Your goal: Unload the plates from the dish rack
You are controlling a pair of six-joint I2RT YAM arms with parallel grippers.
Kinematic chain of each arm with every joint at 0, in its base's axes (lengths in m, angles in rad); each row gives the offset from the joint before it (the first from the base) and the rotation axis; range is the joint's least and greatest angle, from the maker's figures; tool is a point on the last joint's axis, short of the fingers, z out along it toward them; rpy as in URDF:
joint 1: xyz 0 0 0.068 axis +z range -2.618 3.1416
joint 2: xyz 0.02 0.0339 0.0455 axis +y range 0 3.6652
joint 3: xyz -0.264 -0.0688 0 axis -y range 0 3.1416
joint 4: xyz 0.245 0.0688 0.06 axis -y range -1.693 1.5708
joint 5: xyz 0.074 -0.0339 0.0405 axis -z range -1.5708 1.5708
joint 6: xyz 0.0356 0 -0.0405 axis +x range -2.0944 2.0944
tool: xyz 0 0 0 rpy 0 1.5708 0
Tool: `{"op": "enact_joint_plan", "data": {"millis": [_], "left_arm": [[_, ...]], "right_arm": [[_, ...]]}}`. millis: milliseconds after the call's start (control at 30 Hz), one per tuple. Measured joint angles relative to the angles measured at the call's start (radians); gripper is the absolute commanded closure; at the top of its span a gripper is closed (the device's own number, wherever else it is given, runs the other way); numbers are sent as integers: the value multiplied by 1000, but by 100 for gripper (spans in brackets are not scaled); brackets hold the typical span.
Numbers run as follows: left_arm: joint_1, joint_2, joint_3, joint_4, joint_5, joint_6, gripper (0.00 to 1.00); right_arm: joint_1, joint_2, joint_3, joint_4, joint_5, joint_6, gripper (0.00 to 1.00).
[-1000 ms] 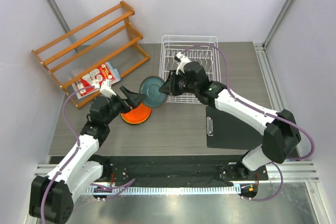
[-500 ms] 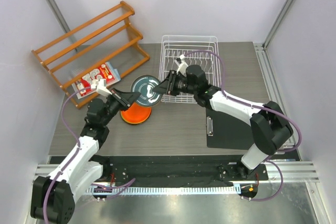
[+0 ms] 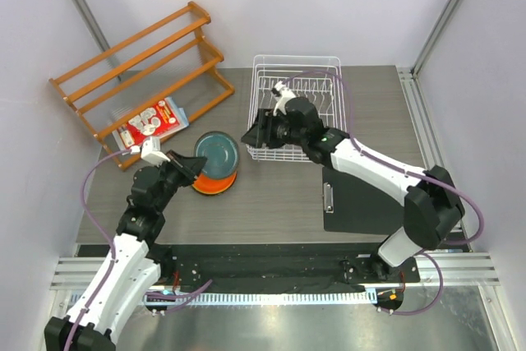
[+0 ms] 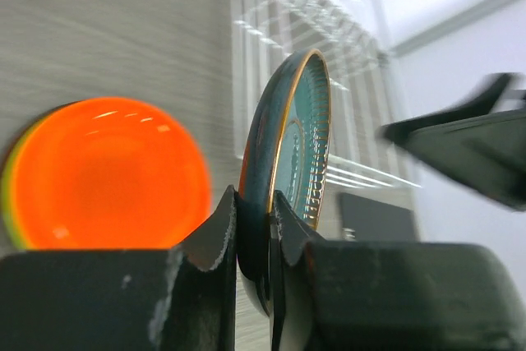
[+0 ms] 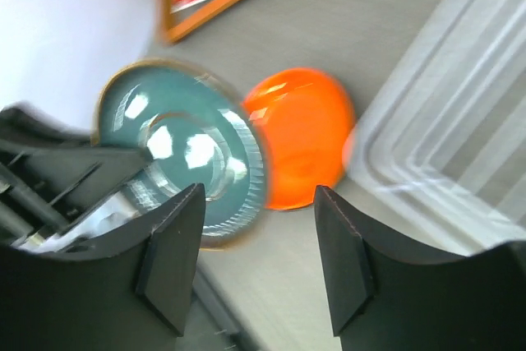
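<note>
My left gripper (image 4: 253, 199) is shut on the rim of the dark teal plate (image 4: 292, 137), which is held tilted between the fingers. In the top view this teal plate (image 3: 217, 153) hangs just above the orange plate (image 3: 215, 182), which lies flat on the table left of the white wire dish rack (image 3: 297, 58). A lime green edge (image 4: 6, 182) shows under the orange plate (image 4: 107, 170). My right gripper (image 5: 259, 195) is open with nothing between its fingers. It hangs at the rack's left edge (image 3: 251, 133).
An orange-brown wooden slatted shelf (image 3: 140, 71) stands at the back left with a red and white packet (image 3: 150, 123) in front of it. A black clipboard (image 3: 362, 199) lies on the table right of the plates, under the right arm.
My left gripper shut on the teal plate while the right gripper still held it. The right gripper then opened. The left arm moved the plate over the orange one.
</note>
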State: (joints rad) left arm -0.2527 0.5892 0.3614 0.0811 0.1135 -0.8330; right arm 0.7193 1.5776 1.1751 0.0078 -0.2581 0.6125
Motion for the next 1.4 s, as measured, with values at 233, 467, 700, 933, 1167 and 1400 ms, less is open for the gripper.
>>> {"op": "enact_joint_plan", "data": {"millis": [233, 467, 700, 933, 1167, 1400], "left_arm": [[0, -38, -6, -153, -144, 69, 100], [0, 47, -53, -145, -201, 82, 100], [1, 151, -98, -70, -224, 71, 100], [1, 184, -104, -17, -227, 56, 47], [1, 171, -106, -18, -245, 57, 28], [1, 154, -89, -60, -254, 76, 0]], "right_arm": [[-83, -130, 18, -147, 207, -152, 35], [-155, -179, 18, -183, 257, -193, 35], [-175, -179, -8, -199, 254, -196, 35], [-183, -179, -29, -211, 243, -197, 35], [-198, -177, -29, -213, 235, -206, 35], [-230, -176, -29, -216, 259, -238, 16]]}}
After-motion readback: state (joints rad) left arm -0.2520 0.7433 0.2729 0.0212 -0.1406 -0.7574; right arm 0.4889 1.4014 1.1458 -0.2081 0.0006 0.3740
